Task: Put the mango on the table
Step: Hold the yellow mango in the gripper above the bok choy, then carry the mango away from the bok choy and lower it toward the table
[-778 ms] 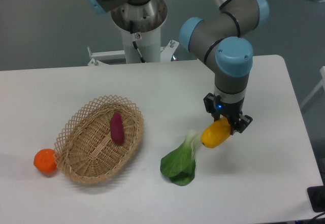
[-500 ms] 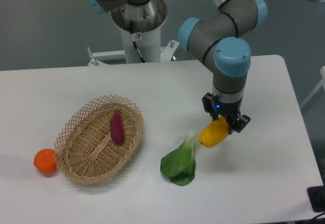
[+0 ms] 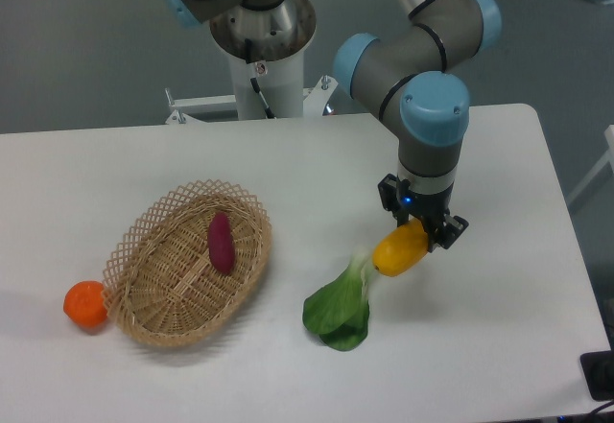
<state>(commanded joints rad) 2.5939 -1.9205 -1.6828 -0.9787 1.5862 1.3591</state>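
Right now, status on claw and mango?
Claw shut on mango, which is well above the table. Leafy green lies right beside the mango's left end; could crowd the drop spot. Basket well clear.

smooth, slightly glossy yellow-orange mango (image 3: 400,249) | matt plain white bench (image 3: 288,169) | rough open-weave oval wicker basket (image 3: 187,261) | dull-skinned dark purple sweet potato (image 3: 221,242) | black hard-looking pincer (image 3: 423,231) | grey metal-look arm with glossy blue plastic caps (image 3: 434,106)
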